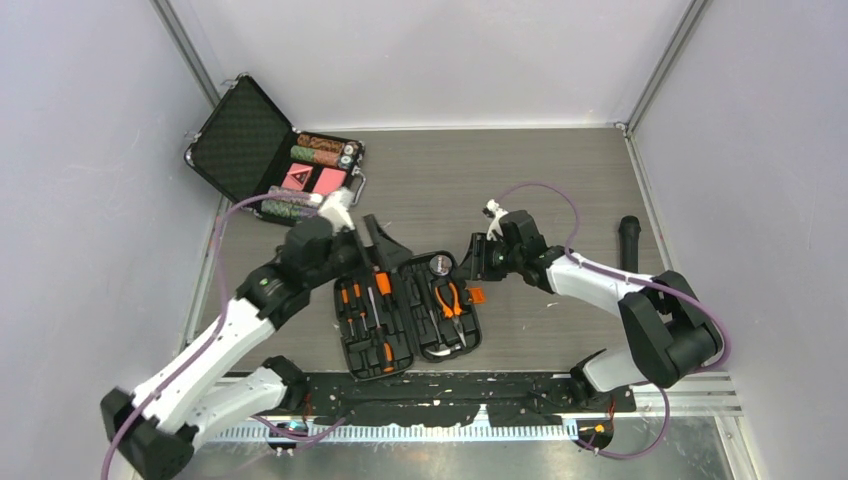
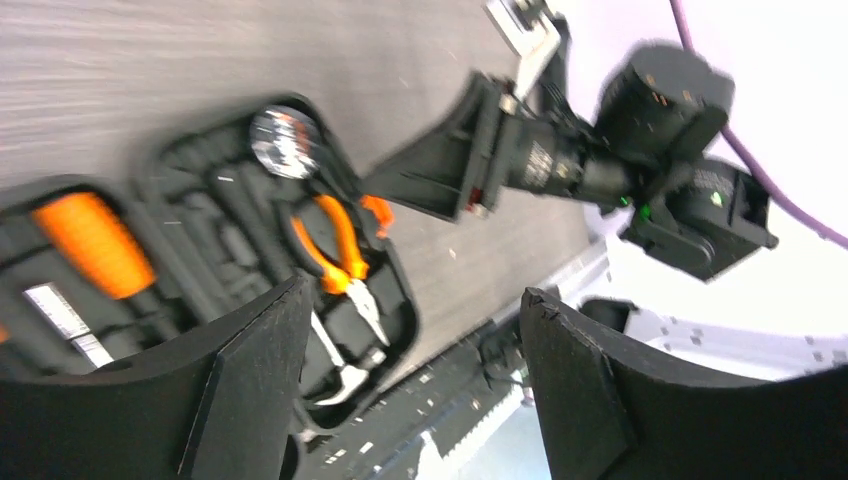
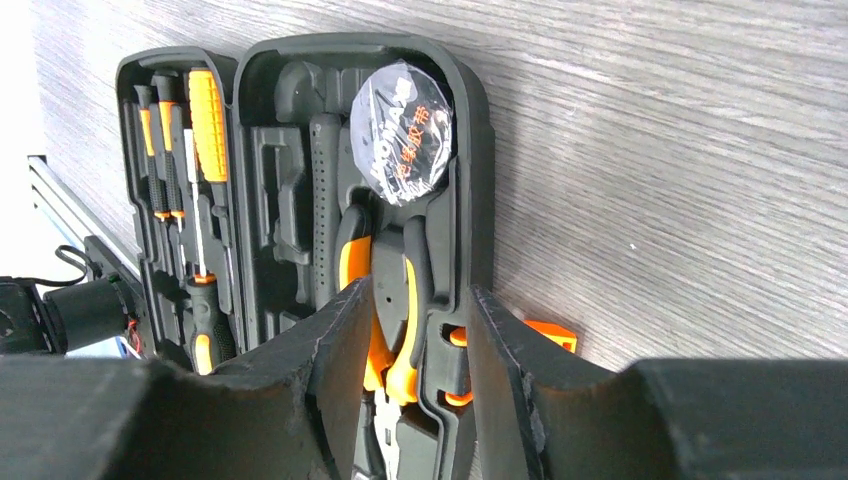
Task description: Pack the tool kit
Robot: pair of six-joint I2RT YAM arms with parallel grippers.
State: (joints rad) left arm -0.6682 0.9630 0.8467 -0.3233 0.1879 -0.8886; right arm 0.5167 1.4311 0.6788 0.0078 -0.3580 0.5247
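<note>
tool kit (image 1: 400, 330) lies open at the centre of the top view, pliers (image 1: 450, 300) slotted in. right gripper (image 3: 420, 295) is spread astride its right rim by the latch (image 3: 550, 335), left gripper (image 2: 415, 290) released above its top edge. chip briefcase (image 1: 245, 145) upper left.

Tool kit (image 3: 468, 120) — matt black moulded plastic. Screwdrivers (image 3: 205, 110): glossy orange plastic grips, thin bright metal shafts. Pliers (image 2: 345, 285): smooth orange sleeves, bare grey metal jaws. Tape roll (image 3: 400, 130) in shiny clear wrap. Table (image 3: 680, 150): grey wood-grain, matt. Right end effector (image 3: 418, 295) — fingers (image 3: 505, 390) matt black, edges rough and chipped. Briefcase (image 1: 268, 103) rim bright metal.
</note>
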